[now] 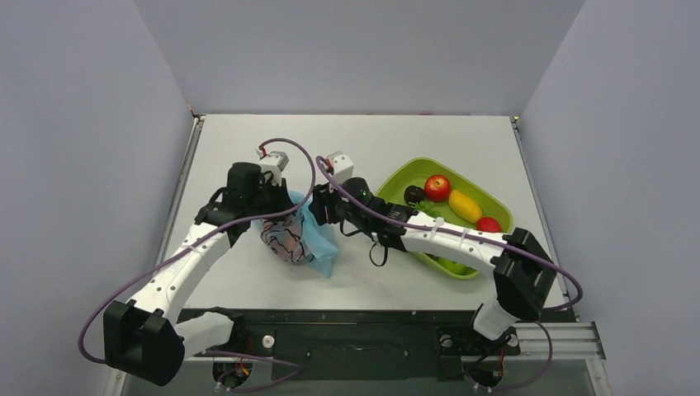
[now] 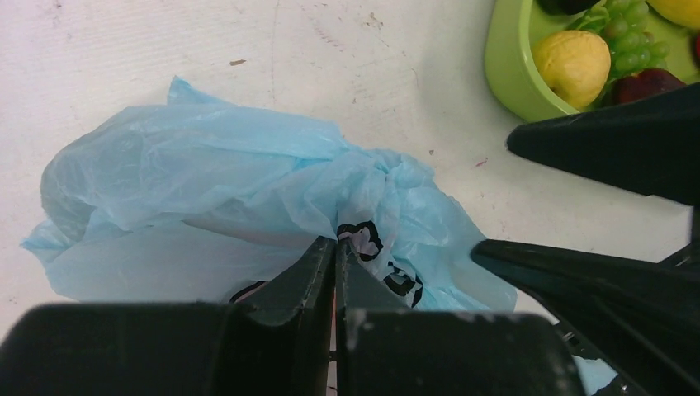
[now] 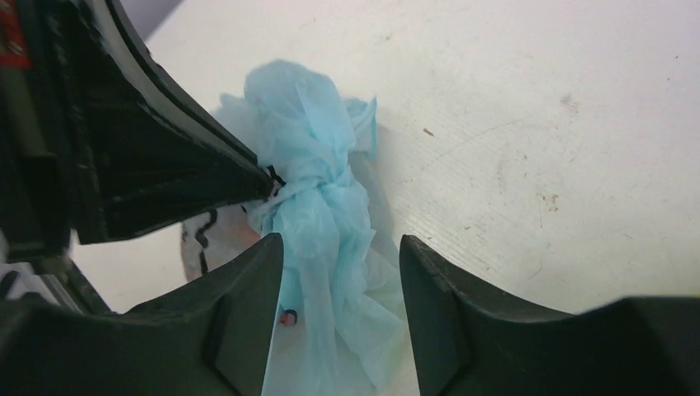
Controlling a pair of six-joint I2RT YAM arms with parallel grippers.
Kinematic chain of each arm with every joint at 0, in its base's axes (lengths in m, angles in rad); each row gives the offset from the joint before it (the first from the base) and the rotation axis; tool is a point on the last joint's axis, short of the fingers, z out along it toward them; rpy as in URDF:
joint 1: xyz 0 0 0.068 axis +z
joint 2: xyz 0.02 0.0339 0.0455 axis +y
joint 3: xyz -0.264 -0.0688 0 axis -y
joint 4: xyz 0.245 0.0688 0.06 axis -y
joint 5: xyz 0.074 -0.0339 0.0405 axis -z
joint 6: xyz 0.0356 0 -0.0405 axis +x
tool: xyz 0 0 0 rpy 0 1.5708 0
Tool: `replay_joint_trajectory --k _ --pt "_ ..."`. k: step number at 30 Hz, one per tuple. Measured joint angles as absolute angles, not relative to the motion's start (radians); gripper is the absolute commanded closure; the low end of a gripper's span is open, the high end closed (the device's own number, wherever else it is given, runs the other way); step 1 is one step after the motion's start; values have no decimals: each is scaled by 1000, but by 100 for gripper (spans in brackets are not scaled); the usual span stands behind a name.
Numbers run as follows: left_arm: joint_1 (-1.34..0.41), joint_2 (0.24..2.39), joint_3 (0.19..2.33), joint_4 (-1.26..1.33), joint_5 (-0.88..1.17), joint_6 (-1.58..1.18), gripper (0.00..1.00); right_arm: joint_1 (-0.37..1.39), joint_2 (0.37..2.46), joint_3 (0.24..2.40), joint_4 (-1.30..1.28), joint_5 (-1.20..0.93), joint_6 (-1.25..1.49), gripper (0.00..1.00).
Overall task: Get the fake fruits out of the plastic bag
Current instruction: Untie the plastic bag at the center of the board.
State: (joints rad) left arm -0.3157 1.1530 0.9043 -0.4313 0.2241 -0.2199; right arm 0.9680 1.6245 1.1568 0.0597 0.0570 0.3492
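The plastic bag (image 1: pixel 299 238) hangs crumpled over the white table between the two arms; it is light blue with black line drawings (image 2: pixel 248 173). My left gripper (image 2: pixel 336 244) is shut on a gathered fold of the bag at its printed part, its jaws pressed together. My right gripper (image 3: pixel 338 247) stands open, and the bag's twisted neck (image 3: pixel 318 214) runs between its fingers without being pinched. In the top view both grippers meet over the bag, the left gripper (image 1: pixel 276 210) from the left, the right gripper (image 1: pixel 320 206) from the right. The fake fruits are in the green tray.
A green tray (image 1: pixel 396 170) sits to the right of the bag with a red apple (image 1: pixel 437 187), a yellow mango (image 1: pixel 464 206) and a dark plum (image 1: pixel 413 195). The left wrist view shows its rim (image 2: pixel 503 49), a lemon (image 2: pixel 569 66) and green grapes (image 2: pixel 631 33).
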Motion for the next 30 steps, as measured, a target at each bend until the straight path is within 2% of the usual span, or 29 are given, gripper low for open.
replay_joint_trajectory --k 3,9,14,18,23,29,30 --pt "-334 1135 904 -439 221 -210 100 967 1555 1151 36 73 391 42" --pt "-339 1074 903 -439 226 -196 100 949 1473 1087 140 28 471 40" --pt "-366 1026 889 -436 233 -184 100 949 1545 1086 243 -17 538 43" --pt "-380 1021 888 -437 224 -175 100 958 1597 1062 291 -26 567 51" --pt "-381 1021 887 -437 167 -175 100 978 1610 1003 323 -22 564 49" --pt "-383 1021 886 -437 116 -175 100 998 1583 959 328 23 510 65" --pt "-384 1021 885 -436 112 -175 100 1000 1579 959 329 30 505 71"
